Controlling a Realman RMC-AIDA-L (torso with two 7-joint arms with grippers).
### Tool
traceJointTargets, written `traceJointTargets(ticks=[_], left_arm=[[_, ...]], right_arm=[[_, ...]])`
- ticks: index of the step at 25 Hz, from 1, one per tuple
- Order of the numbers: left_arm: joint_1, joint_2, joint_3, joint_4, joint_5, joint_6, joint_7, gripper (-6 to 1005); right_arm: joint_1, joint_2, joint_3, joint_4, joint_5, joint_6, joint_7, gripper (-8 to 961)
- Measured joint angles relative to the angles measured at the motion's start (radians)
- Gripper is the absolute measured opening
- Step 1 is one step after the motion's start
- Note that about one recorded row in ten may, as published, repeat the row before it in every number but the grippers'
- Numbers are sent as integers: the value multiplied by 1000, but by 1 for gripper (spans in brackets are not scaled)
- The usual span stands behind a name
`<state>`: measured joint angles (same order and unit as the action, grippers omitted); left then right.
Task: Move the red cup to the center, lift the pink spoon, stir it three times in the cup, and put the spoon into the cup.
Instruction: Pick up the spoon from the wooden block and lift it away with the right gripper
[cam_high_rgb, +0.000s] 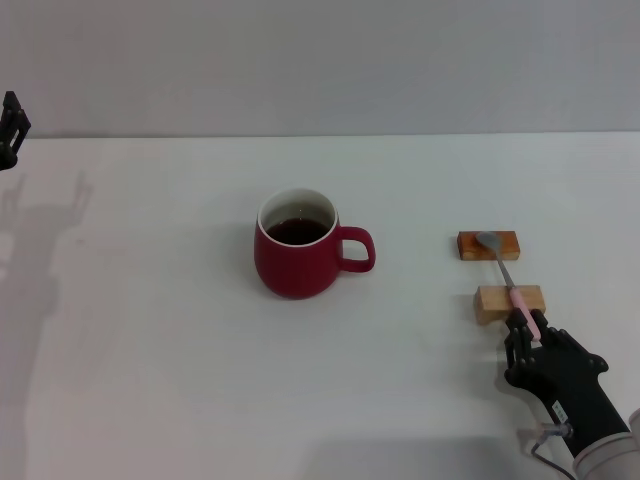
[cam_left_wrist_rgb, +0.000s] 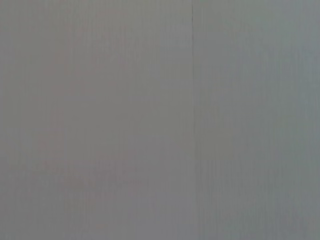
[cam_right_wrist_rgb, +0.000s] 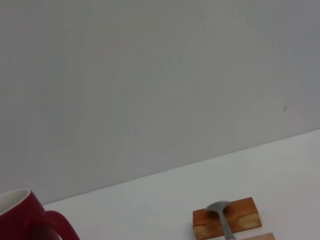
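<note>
The red cup stands upright near the middle of the white table, with dark liquid inside and its handle pointing right. It also shows in the right wrist view. The pink spoon lies across two small wooden blocks, its grey bowl on the far one. My right gripper is at the near end of the spoon, its fingers closed on the pink handle just in front of the near block. My left gripper is parked at the far left edge, well away from the cup.
The far wooden block and the near wooden block sit right of the cup, a hand's width from its handle. A plain grey wall rises behind the table. The left wrist view shows only a grey surface.
</note>
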<state>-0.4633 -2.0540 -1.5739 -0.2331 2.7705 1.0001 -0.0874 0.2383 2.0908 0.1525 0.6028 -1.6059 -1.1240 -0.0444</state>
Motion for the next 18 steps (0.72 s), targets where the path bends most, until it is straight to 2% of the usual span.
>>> traceJointTargets(ticks=[18], left_arm=[[0, 0, 0, 0, -2, 0, 0, 838]], right_arm=[[0, 0, 2, 1, 0, 3, 0, 171]])
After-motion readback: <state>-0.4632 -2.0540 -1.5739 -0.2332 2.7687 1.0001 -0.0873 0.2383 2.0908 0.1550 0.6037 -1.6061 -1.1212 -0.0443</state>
